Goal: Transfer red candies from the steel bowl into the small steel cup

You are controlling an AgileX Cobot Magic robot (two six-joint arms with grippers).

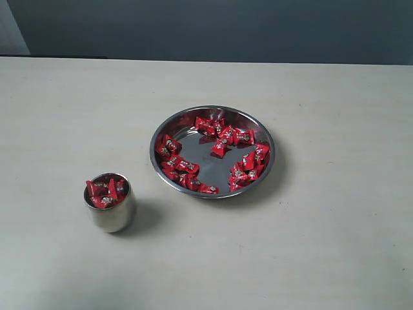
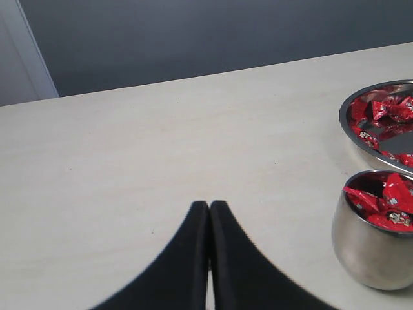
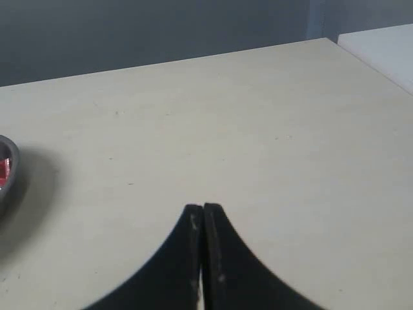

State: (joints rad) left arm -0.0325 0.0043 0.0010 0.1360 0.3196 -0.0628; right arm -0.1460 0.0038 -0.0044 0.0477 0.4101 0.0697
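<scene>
Our left hand (image 2: 209,206) and right hand (image 3: 202,208) are each closed, empty. The small steel cup (image 1: 111,216), lower left, looks brimful to us; further red candies (image 1: 219,148) from the central steel bowl (image 1: 201,152) may spill.

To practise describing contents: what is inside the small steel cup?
Red candies fill the small steel cup up to about its rim, and several wrappers show on top. Anything beneath that top layer, and the cup's bottom, is covered.

The steel bowl (image 1: 266,169) holds scattered red candies (image 1: 222,139). The small steel cup (image 1: 113,216) stands upright nearby, filled with more.
</scene>
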